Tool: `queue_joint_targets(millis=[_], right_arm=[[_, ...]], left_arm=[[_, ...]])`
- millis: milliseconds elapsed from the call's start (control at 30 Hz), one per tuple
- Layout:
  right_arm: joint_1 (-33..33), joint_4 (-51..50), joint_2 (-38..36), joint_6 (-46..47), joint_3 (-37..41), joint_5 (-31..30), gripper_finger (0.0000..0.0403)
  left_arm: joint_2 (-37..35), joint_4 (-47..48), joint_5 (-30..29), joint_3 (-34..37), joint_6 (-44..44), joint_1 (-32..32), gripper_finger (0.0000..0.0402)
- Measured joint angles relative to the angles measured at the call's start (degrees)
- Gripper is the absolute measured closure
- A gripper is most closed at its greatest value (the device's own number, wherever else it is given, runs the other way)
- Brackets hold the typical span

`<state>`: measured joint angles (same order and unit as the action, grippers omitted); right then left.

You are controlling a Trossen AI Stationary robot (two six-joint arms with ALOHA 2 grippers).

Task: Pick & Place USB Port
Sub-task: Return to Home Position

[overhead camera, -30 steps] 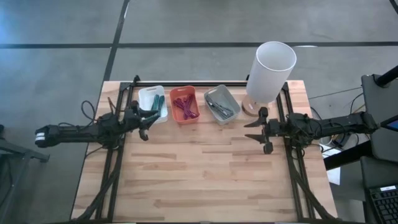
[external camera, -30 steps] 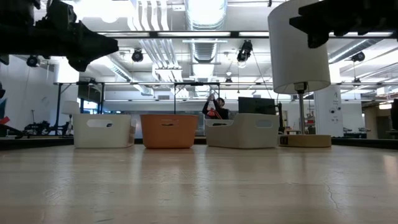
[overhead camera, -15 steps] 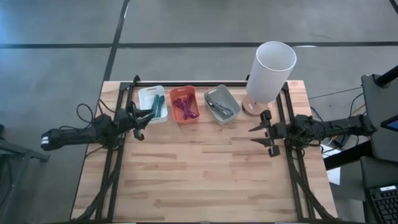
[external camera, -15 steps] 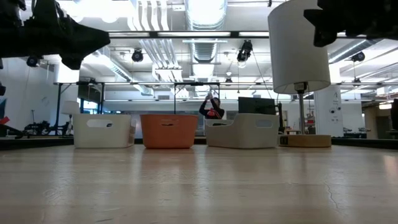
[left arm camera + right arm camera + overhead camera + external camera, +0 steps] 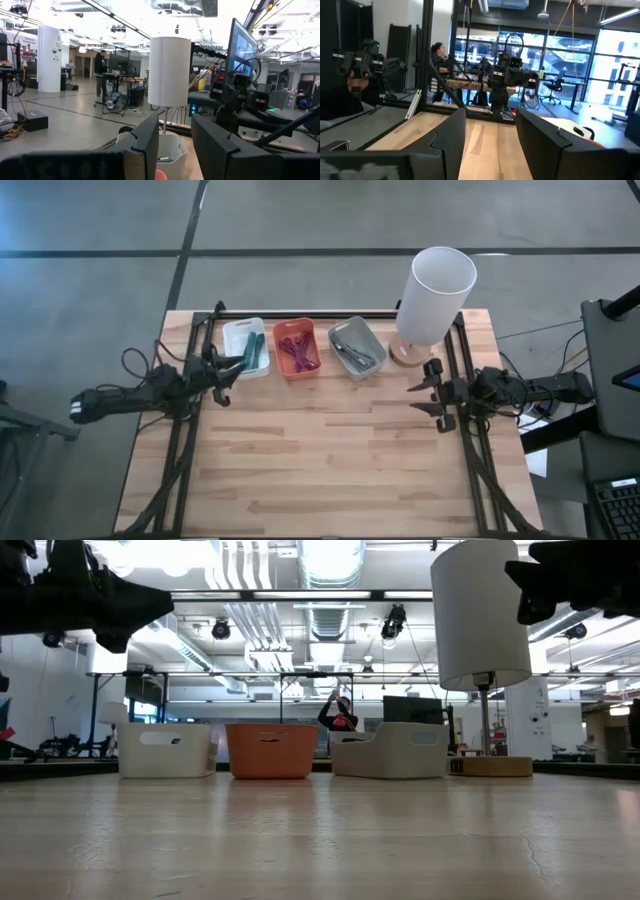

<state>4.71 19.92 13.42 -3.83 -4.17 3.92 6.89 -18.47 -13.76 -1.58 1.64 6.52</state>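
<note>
Over our table (image 5: 320, 470) we hold both tools released: left gripper (image 5: 228, 378) beside the white bin (image 5: 232, 332), right gripper (image 5: 422, 395) near the lamp (image 5: 438, 295).

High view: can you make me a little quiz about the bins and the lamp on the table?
1. True or false: the orange plastic bin sits between the white plastic bin and the grey plastic bin.
2. Which bin holds the teal USB cables? A white, B orange, C grey.
3. Fill in: the tall white cylindrical lamp stands nearest the ____ bin.

Key: 1 true; 2 A; 3 grey.
</note>
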Motion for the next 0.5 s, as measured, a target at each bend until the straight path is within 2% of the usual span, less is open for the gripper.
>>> queue_joint_targets(millis=[233,500], right_arm=[[0.0,-0.6,-6.5,0.2,3.3,0.0,0.0234],[0.0,-6.5,-12.0,0.7,3.3,0.0,0.0234]], left_arm=[[-3.3,2.4,0.0,0.0,-0.3,0.0,0.0287],[-6.9,5.9,0.0,0.0,-0.3,0.0,0.0287]])
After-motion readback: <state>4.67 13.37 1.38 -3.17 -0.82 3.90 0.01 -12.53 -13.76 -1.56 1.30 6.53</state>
